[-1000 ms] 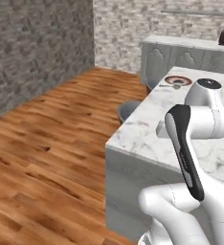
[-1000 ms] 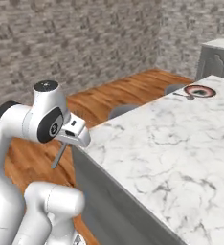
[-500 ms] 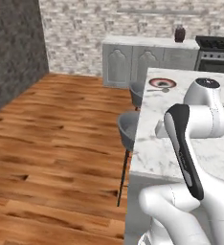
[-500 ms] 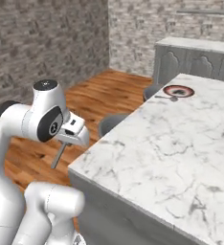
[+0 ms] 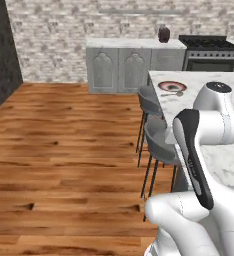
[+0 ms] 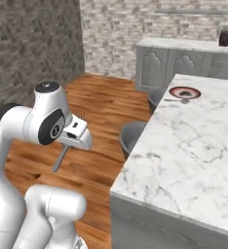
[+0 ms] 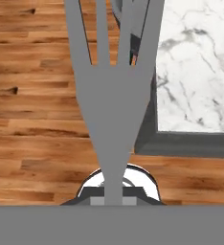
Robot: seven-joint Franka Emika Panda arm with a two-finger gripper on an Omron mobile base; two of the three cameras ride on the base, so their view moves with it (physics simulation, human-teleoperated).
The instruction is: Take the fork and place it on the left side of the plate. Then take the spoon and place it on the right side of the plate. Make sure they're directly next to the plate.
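Fork held in the closed tool, off the side of the marble surface.

The tool (image 6: 67, 146) is closed on the fork (image 7: 111, 91), whose handle runs down between the jaws in the hand view and whose tines point away over the wood floor (image 7: 32, 119), beside the surface (image 6: 184, 141) edge. The plate (image 6: 184, 92) sits at the far end of the surface, well apart from the tool, with the spoon (image 6: 178, 100) just beside it.
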